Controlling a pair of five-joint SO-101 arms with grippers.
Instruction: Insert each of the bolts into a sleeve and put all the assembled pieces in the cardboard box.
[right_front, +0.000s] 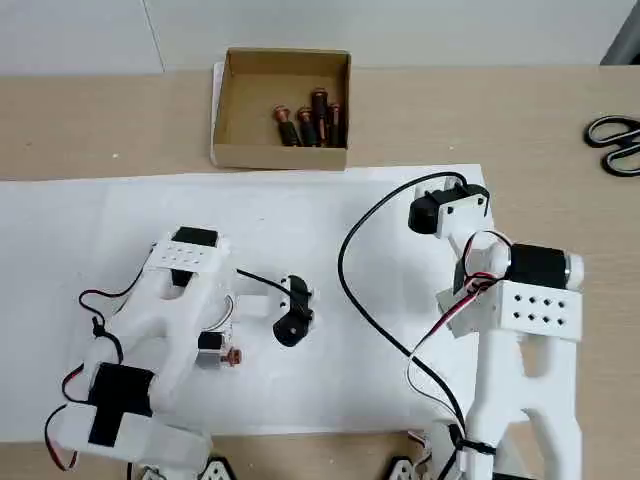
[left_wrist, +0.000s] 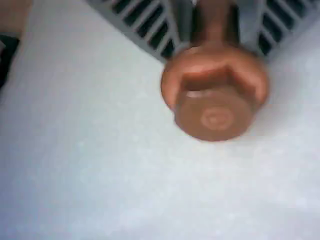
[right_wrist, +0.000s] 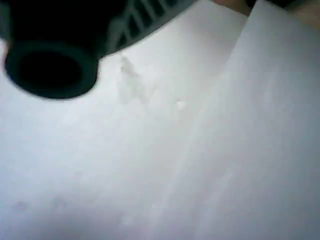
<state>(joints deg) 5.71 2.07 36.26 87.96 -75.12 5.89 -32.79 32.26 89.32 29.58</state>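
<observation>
Copper-coloured metal, the bolt (left_wrist: 215, 100) looks small, stiff and light, but smooth, so I expect it can slip or turn if the pinch is weak. The left gripper (right_front: 213, 350) has its jaws pressed on the shank, with the flanged head free and close to the white paper (right_front: 330, 390). I think the shank is the correct place to hold. The black sleeve (right_wrist: 50, 70) is pinched in the jaws of the right gripper (right_wrist: 70, 22), its open end free, near the paper's edge. It seems rigid, and the hole is narrow, so the alignment must be exact. Farther away, the cardboard box (right_front: 280, 157) on the tabletop (right_front: 100, 120) already holds several assembled pieces (right_front: 310, 122).
</observation>
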